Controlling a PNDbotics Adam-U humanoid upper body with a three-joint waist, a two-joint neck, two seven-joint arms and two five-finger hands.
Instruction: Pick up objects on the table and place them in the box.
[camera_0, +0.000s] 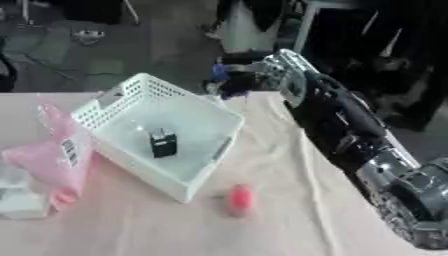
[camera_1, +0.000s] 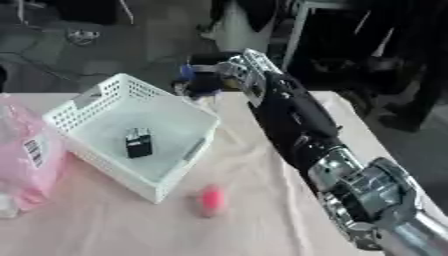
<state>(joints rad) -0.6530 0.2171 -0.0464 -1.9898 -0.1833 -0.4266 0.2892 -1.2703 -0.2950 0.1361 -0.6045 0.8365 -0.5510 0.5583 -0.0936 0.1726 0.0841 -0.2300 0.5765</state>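
Note:
A white slotted box (camera_0: 105, 112) sits askew on the table, and a small black block (camera_0: 163, 143) lies inside it. My right arm reaches in from the lower right. My right hand (camera_1: 210, 75) hangs just past the box's far right corner, its fingers blue at the tips. A small pink-red object (camera_0: 240, 198) lies on the cloth to the right of the box's near corner. My left hand shows in neither view.
A pink plastic bag (camera_0: 54, 160) with a barcode label lies left of the box, touching its side, with a pale package (camera_0: 17, 200) below it. The table's far edge runs just behind the box. Dark floor and furniture lie beyond.

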